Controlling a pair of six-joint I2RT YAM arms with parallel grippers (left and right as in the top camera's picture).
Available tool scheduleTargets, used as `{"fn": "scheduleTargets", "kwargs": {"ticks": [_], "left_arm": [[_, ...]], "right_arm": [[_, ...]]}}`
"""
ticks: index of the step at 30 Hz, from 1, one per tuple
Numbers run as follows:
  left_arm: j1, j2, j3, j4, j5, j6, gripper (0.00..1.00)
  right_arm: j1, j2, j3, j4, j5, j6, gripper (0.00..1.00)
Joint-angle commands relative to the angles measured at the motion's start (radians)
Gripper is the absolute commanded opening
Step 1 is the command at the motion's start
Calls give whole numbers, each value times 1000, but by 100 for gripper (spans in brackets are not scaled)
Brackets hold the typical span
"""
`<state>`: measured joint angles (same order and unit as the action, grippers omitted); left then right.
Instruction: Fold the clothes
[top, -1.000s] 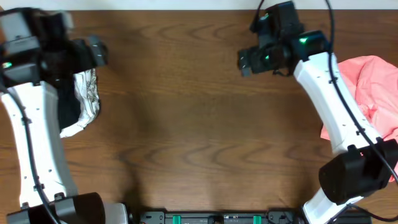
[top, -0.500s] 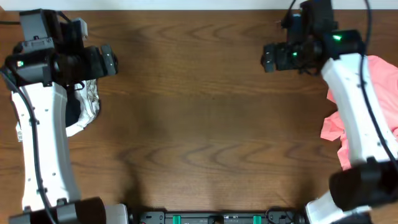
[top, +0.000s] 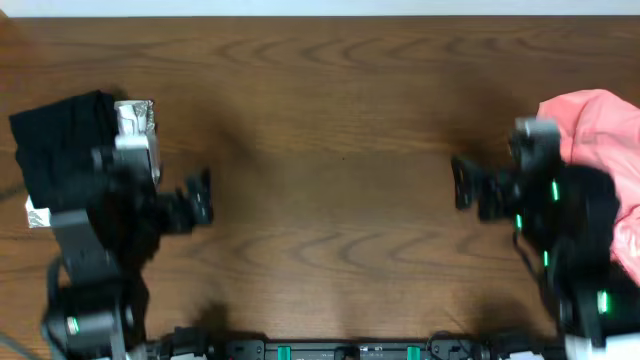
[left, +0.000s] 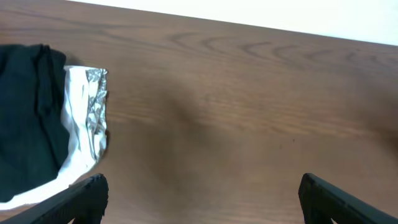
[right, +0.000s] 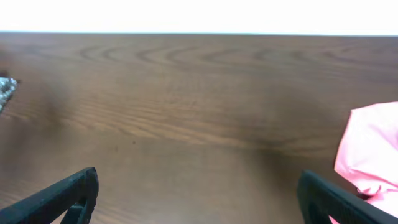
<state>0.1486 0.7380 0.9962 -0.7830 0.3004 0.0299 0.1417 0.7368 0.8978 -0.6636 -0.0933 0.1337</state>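
A folded black garment (top: 58, 140) lies at the far left of the table, on top of a white-grey patterned one (top: 136, 128). A crumpled salmon-pink garment (top: 595, 130) lies at the right edge. My left gripper (top: 198, 200) hovers open over bare wood, right of the black pile. My right gripper (top: 463, 186) is open too, left of the pink garment. In the left wrist view the black garment (left: 25, 137) and the patterned one (left: 87, 118) sit ahead to the left of the open left gripper (left: 202, 202). The right wrist view shows the pink garment (right: 373, 155) beside the right fingertip (right: 326, 199); nothing lies between the fingers.
Brown wooden table (top: 330, 150) with its far edge against a white band at the top. Both arm bases stand at the near edge, left and right. A dark rail (top: 350, 350) runs along the near edge.
Both arms have drawn back from the far side toward the near edge. The left arm now covers only part of the black and patterned pile. Both grippers stayed open.
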Motion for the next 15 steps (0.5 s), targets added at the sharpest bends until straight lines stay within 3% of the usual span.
{"fn": "scheduleTargets", "kwargs": {"ticks": [1,7,15], "left_arm": [[-2,-69,-64,2,2,3,98],[-2,-112,-76,-97,2,3,98],[-2,-109,-76,-118,2,3,98]], "right_arm": [[9,-155,-119,17,29,31,99],[9,-325,-193,-139,29,30,99],[9,-336,-193,-456,29,30,99]]}}
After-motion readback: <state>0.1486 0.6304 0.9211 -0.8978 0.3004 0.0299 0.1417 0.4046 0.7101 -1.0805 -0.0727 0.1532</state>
